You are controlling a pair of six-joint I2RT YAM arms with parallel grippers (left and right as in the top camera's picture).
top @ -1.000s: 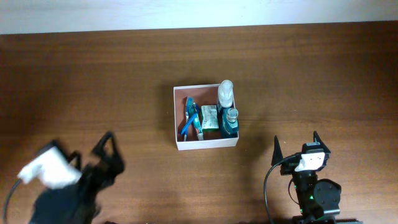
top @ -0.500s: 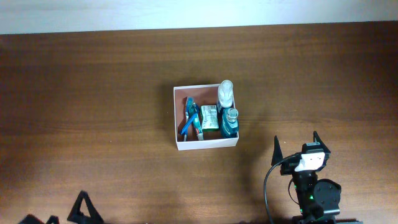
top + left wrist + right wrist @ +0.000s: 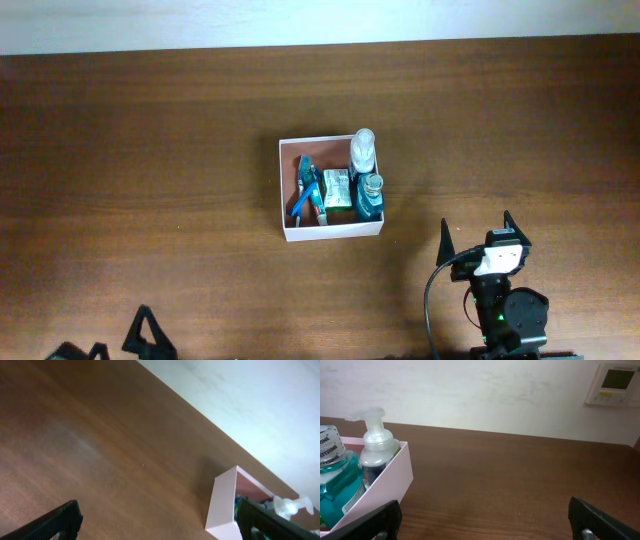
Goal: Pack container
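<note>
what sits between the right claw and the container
Nothing but a bare stretch of brown table lies between the right claw and the container. The overhead view shows this plainly.

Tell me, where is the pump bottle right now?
From overhead, the pump bottle stands in the container's far right corner, beside the blue mouthwash bottle.

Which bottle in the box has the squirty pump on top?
The pale bottle in the far right corner of the box. The blue mouthwash bottle beside it has a round cap.
</note>
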